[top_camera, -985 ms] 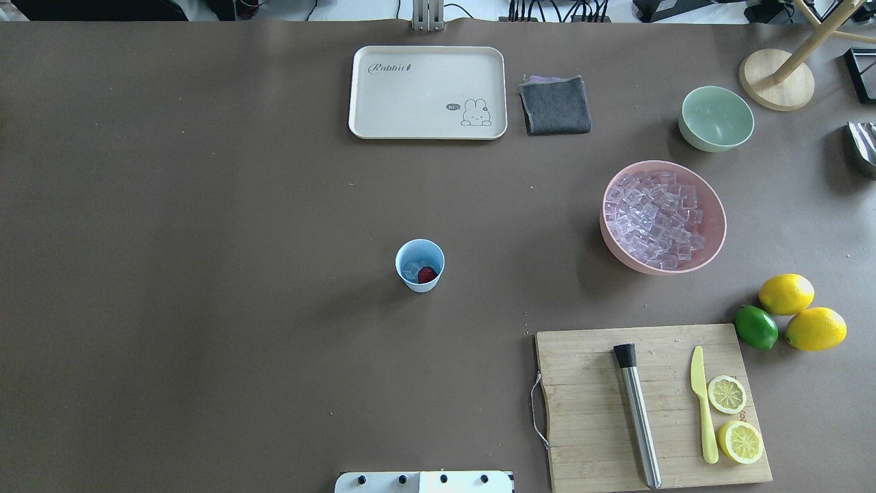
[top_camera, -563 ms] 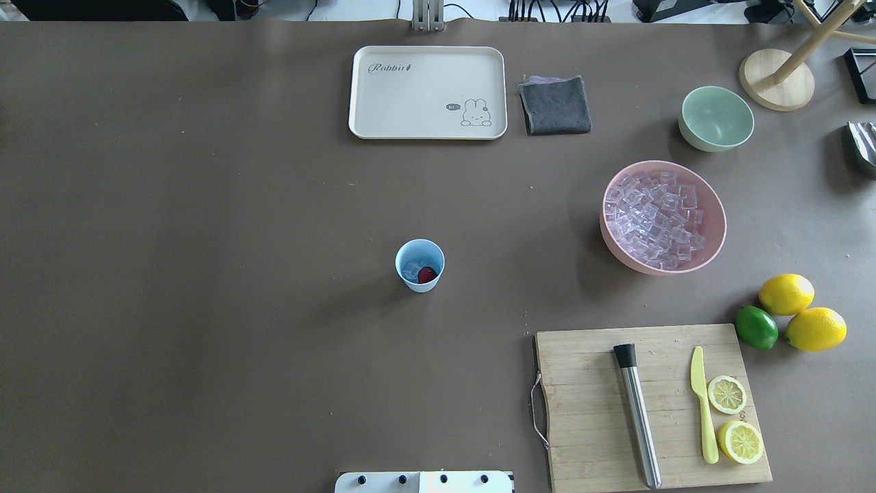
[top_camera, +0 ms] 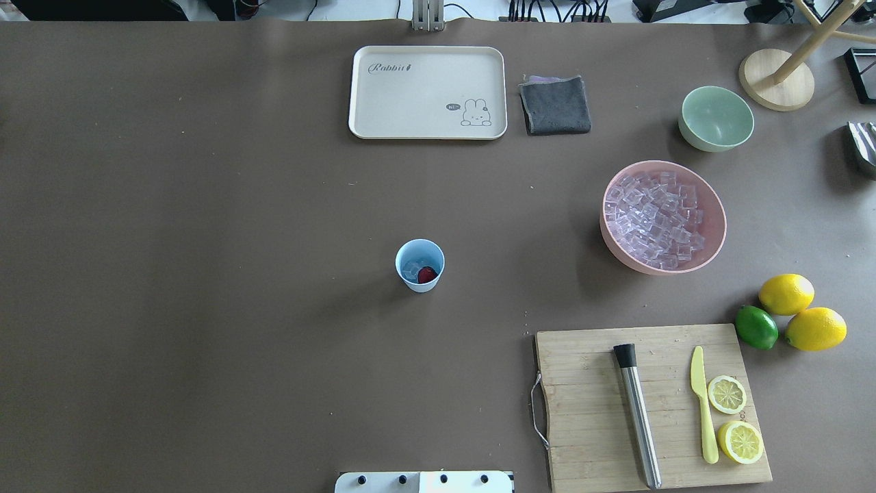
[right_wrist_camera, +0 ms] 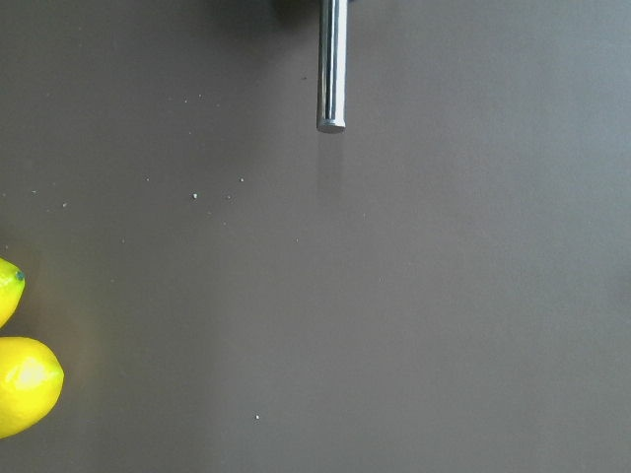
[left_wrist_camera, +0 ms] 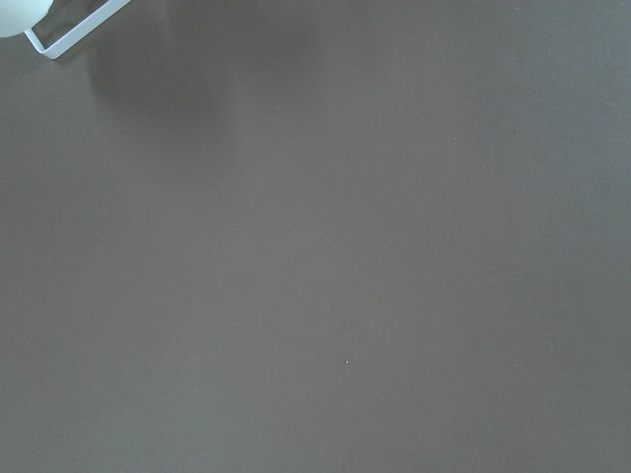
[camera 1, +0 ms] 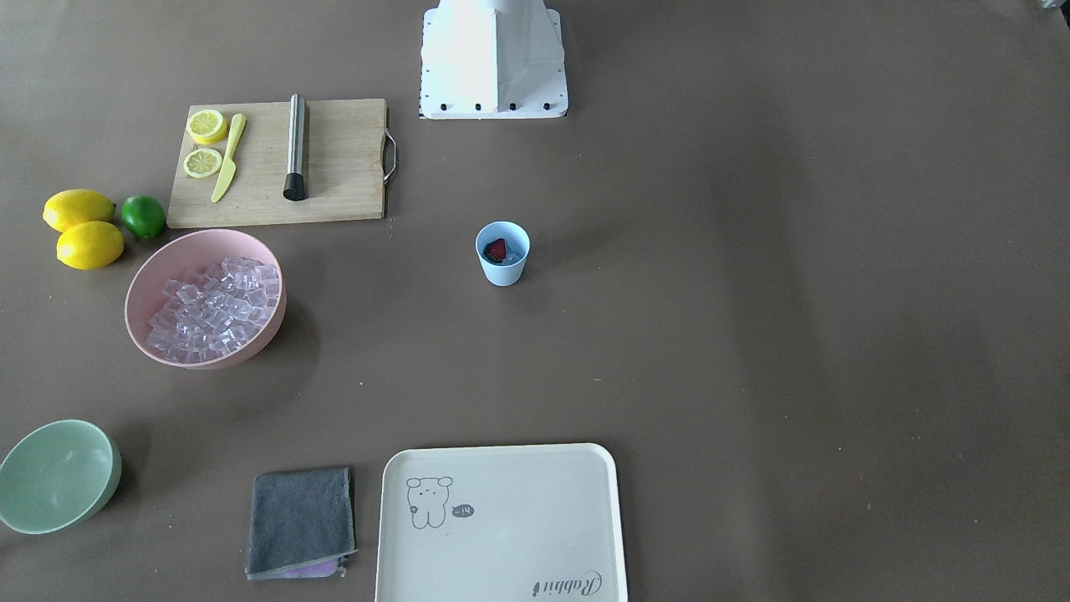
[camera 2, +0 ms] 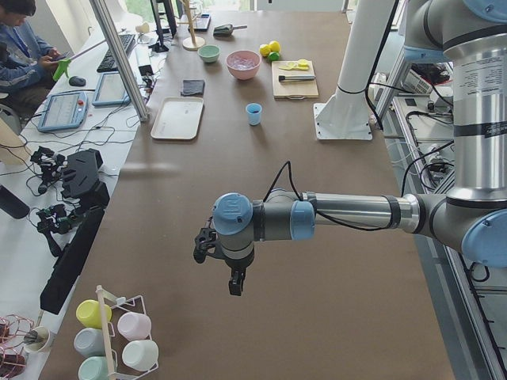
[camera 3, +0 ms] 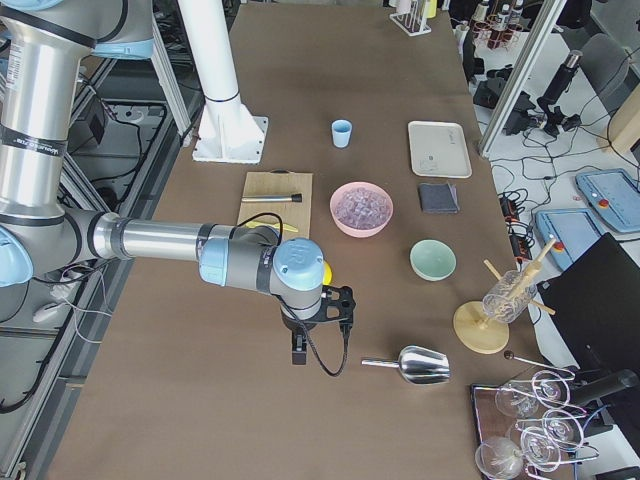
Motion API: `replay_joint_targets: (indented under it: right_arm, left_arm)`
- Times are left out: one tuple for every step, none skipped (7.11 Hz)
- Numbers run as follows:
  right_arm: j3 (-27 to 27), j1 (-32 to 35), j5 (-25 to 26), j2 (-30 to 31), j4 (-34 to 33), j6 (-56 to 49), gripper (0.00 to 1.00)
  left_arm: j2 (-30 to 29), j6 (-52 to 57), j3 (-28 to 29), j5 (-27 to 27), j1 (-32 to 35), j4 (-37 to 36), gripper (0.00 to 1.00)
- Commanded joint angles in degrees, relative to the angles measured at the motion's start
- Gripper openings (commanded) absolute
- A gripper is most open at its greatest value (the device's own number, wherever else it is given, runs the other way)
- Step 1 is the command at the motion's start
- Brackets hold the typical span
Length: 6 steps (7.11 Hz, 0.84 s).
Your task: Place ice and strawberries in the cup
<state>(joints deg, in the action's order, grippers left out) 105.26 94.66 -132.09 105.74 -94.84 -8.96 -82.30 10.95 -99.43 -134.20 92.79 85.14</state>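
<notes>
The light blue cup (top_camera: pixel 419 266) stands upright mid-table, also in the front view (camera 1: pixel 503 252). Inside it lie a dark red strawberry (top_camera: pixel 427 274) and a few clear ice cubes (top_camera: pixel 411 269). More ice (top_camera: pixel 653 219) fills the pink bowl (top_camera: pixel 714 218). My left gripper (camera 2: pixel 235 283) hangs over bare table far from the cup, seen only in the exterior left view; I cannot tell whether it is open or shut. My right gripper (camera 3: pixel 297 352) hangs near the lemons, seen only in the exterior right view; I cannot tell its state either.
A cutting board (top_camera: pixel 588 411) holds a steel muddler (top_camera: pixel 638 418), a yellow knife and lemon pieces. Two lemons and a lime (top_camera: pixel 756 327) lie beside it. A pale green bowl (top_camera: pixel 716 118), grey cloth (top_camera: pixel 555 105) and cream tray (top_camera: pixel 428 92) sit at the back. A metal scoop (camera 3: pixel 420 365) lies near my right gripper.
</notes>
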Motion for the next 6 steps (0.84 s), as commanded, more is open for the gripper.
replay_joint_targets:
  right_arm:
    - [0.04, 0.00, -0.10, -0.01, 0.01, 0.00, 1.00]
    - [0.12, 0.00, -0.10, -0.01, 0.01, 0.00, 1.00]
    - [0.12, 0.00, -0.10, -0.01, 0.01, 0.00, 1.00]
    - [0.12, 0.00, -0.10, -0.01, 0.01, 0.00, 1.00]
    - [0.12, 0.00, -0.10, -0.01, 0.01, 0.00, 1.00]
    - [0.12, 0.00, -0.10, -0.01, 0.01, 0.00, 1.00]
  left_arm:
    - [0.03, 0.03, 0.02, -1.15, 0.12, -0.06, 0.98]
    - [0.03, 0.03, 0.02, -1.07, 0.12, -0.06, 0.98]
    - [0.12, 0.03, 0.11, -1.07, 0.12, -0.06, 0.98]
    - [0.82, 0.03, -0.06, -1.07, 0.12, 0.03, 0.98]
    - [0.82, 0.03, 0.02, -1.07, 0.12, 0.03, 0.98]
    - [0.91, 0.12, 0.02, -1.07, 0.12, 0.03, 0.98]
